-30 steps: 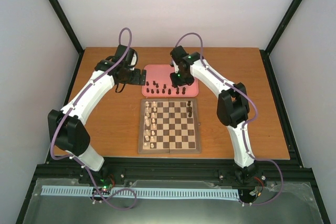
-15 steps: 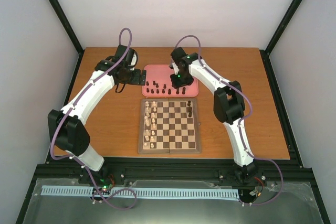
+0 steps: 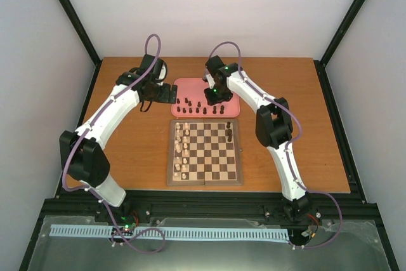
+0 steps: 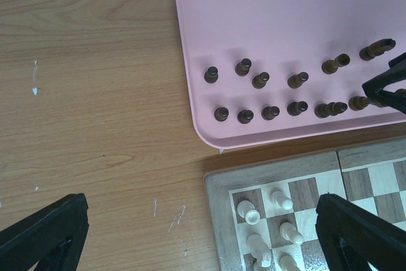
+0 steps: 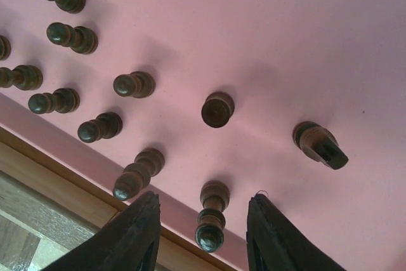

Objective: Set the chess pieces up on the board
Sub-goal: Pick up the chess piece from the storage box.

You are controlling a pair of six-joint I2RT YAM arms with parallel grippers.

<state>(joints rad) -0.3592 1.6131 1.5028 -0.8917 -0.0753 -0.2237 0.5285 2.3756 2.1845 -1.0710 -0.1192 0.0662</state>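
Observation:
Several tiny dark chess pieces [image 3: 196, 106] stand in two rows on the pink tray [image 3: 190, 85], also seen in the left wrist view [image 4: 271, 112]. The wooden board [image 3: 204, 179] lies in front of the tray, with three dark pieces [image 3: 229, 134] near its right edge. My right gripper [image 3: 216, 97] is open low over the tray. In the right wrist view its fingers [image 5: 138, 233] straddle one upright dark piece [image 5: 212, 217] without touching it. My left gripper [image 3: 163, 93] is open and empty above the table by the tray's left end and the board's far left corner [image 4: 219, 185].
Cream-white pieces [image 3: 183, 147] fill the board's two left columns, and show in the left wrist view [image 4: 273, 220]. Dark pieces stand upright beside the right gripper. The tray's near rim [image 5: 76, 157] borders the board's edge. Black frame posts stand at the table corners.
The right arm's elbow has swung left and the right gripper has shifted slightly over the tray's dark pieces. The left arm has barely moved.

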